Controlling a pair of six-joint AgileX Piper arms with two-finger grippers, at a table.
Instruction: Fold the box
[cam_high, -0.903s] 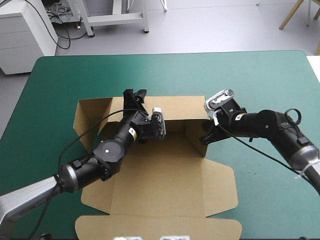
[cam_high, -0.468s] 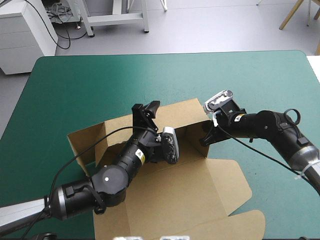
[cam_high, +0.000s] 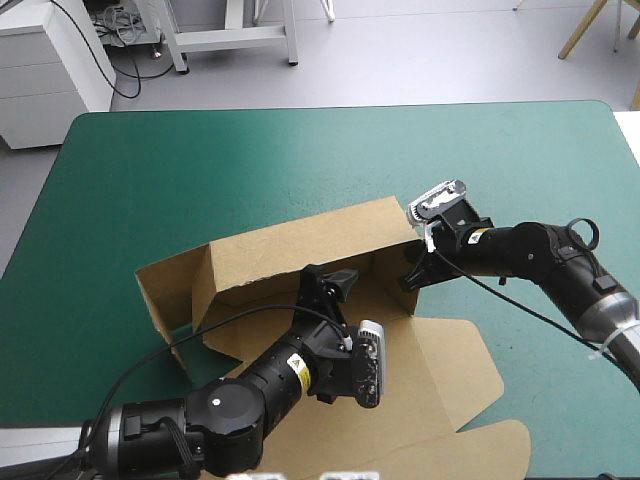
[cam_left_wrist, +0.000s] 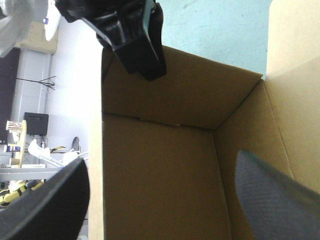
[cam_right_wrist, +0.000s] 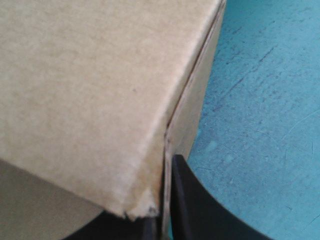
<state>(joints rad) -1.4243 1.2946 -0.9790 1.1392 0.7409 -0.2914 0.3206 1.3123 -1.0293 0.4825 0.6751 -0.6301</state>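
Nearest the table's front edge, the box's (cam_high: 440, 370) flat panel and flaps rest on the teal-green cover (cam_high: 200, 160). The left gripper (cam_high: 328, 282) points into the box's hollow, fingers spread wide and holding nothing. The right gripper (cam_high: 410, 275) clamps the raised wall at the right-hand corner. Beyond the far wall, the cover lies flat to the table's rounded far corners.

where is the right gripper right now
In the high view the right gripper is at the box's far right corner, shut on a raised wall's edge; the left gripper hangs open over the box's middle.
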